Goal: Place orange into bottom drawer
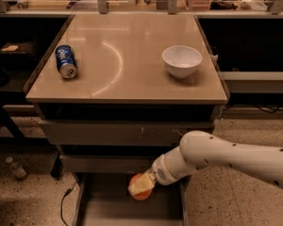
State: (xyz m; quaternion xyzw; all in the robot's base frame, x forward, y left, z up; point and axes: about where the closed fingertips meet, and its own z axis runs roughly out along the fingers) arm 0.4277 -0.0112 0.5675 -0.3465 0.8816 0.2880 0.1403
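Gripper [140,186], on the white arm [226,157] reaching in from the right, pinches the orange [142,195], with one pale finger lying across the fruit's front. The orange hangs over the grey floor of the pulled-out bottom drawer [108,208], near its back. Both upper drawers [113,132] are closed. On the tabletop [132,79], a blue soda can [66,61] lies on its side at the left and a white bowl [181,60] stands at the right.

The bottom drawer [108,208] stands open, its floor free around the gripper [140,186] — held over the back part, clasped on the orange [142,196]. Access from behind is blocked by the upper drawers [113,133] — from the right, by the arm [226,157].
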